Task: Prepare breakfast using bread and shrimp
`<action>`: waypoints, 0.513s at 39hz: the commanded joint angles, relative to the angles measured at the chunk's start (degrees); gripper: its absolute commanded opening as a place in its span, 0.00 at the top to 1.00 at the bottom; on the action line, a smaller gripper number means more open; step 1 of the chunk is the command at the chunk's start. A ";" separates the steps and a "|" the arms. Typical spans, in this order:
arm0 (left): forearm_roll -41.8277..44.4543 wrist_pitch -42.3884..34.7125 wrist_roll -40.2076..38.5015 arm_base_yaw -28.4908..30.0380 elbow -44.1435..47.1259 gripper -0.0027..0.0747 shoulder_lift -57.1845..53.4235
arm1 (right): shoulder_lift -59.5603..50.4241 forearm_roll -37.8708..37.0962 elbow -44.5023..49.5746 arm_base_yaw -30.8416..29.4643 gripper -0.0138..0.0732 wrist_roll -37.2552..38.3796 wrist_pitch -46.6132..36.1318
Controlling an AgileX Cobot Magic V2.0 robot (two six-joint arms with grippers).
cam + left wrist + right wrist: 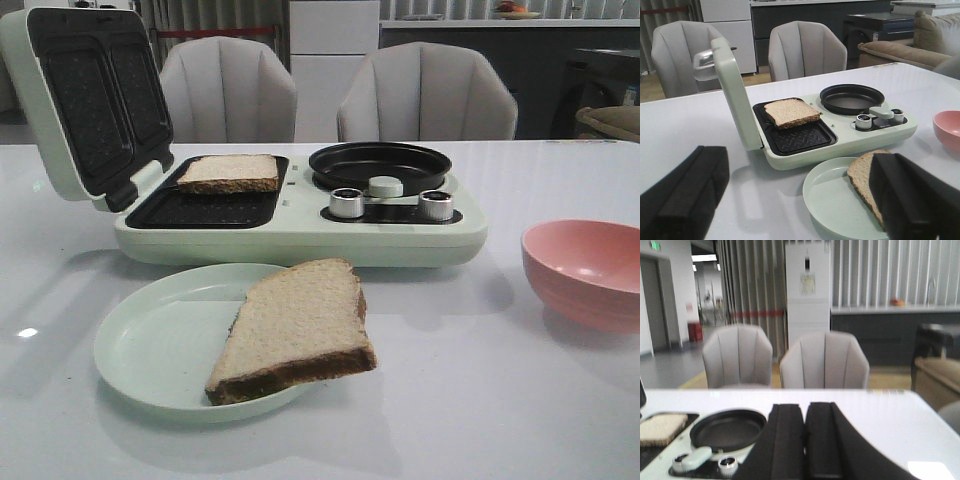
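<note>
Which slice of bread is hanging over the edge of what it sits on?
The slice on the pale green plate: this bread overhangs the rim, while the other slice lies in the sandwich maker.

one square slice of pale tan sandwich bread with dark brown crust (229, 172) is laid flat on the far part of the open sandwich maker's dark ridged plate (205, 210). a second such slice (295, 328) is rested tilted on the pale green round plate (160, 345), overhanging its rim.
</note>
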 commanded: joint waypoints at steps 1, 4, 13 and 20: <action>-0.99 -4.55 -0.10 -0.49 -1.35 0.16 0.74 | 6.27 -0.33 -5.88 0.00 0.69 -0.08 2.53; -0.99 -4.55 -0.10 -0.49 -1.35 0.16 0.74 | 8.89 -0.33 -6.38 0.00 0.69 -0.08 2.76; -0.99 -4.55 -0.10 -0.49 -1.35 0.16 0.74 | 13.38 -0.27 -6.38 0.00 0.69 -0.08 1.69; -0.99 -4.55 -0.10 -0.49 -1.35 0.16 0.74 | 15.58 0.54 -6.65 0.00 0.65 -0.08 3.37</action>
